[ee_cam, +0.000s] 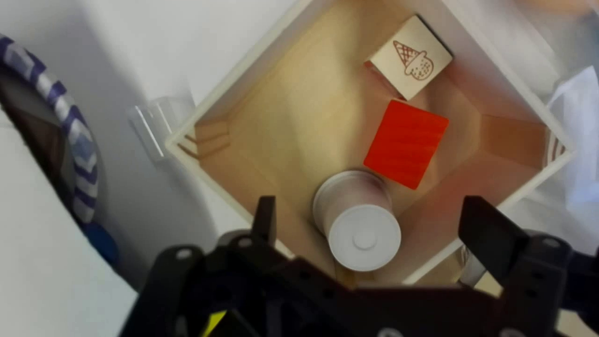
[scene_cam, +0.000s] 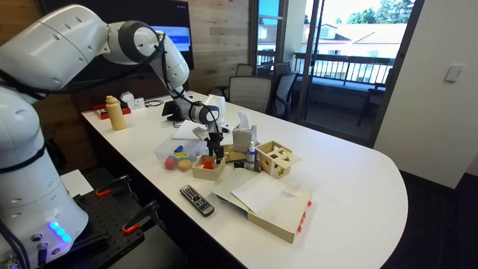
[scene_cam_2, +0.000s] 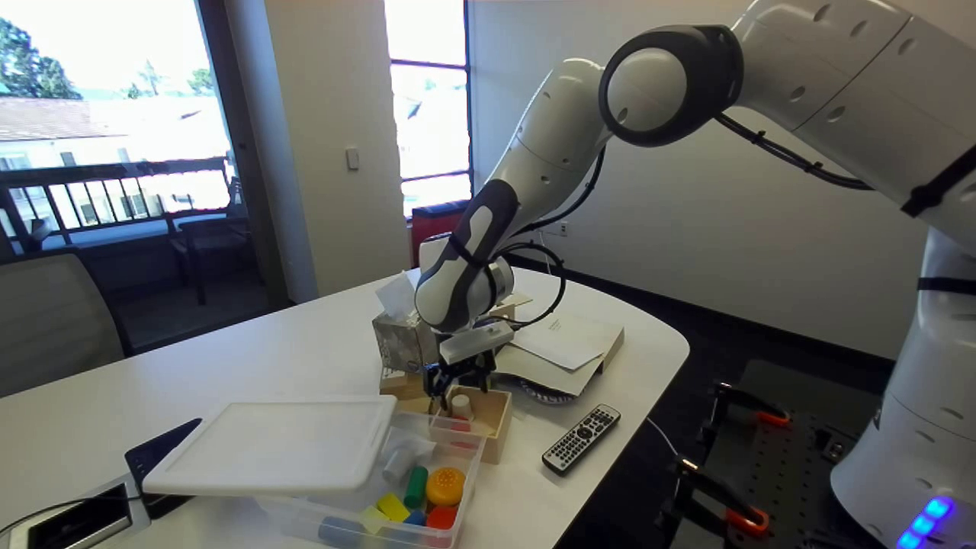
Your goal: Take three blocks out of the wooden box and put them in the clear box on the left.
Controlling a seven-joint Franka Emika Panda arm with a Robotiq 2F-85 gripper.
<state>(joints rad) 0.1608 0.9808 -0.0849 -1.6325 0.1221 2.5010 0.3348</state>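
The wooden box (ee_cam: pixel 252 61) shows in the wrist view and in both exterior views (scene_cam: pixel 205 174) (scene_cam_2: pixel 500 428). Inside lie a red block (ee_cam: pixel 406 144), a natural wood block with an ice-cream print (ee_cam: pixel 414 58) and a white spool-shaped piece (ee_cam: pixel 364 236) standing upright. My gripper (ee_cam: pixel 372 217) is open over the box; its fingers stand apart on either side of the white piece, not touching it. The gripper also shows in both exterior views (scene_cam: pixel 215 154) (scene_cam_2: pixel 462 389). The clear box (scene_cam_2: pixel 476 476) beside the wooden box holds several coloured blocks, among them a green one (scene_cam_2: pixel 415 488) and a yellow one (scene_cam_2: pixel 392 506).
A white lid (scene_cam_2: pixel 274 446) lies over part of the clear box. A tissue box (scene_cam: pixel 242 139), a spray bottle (scene_cam: pixel 251 157) and a wooden shape cube (scene_cam: pixel 274 158) stand close to the wooden box. A remote (scene_cam: pixel 197 200) and a thick book (scene_cam: pixel 280 209) lie nearby.
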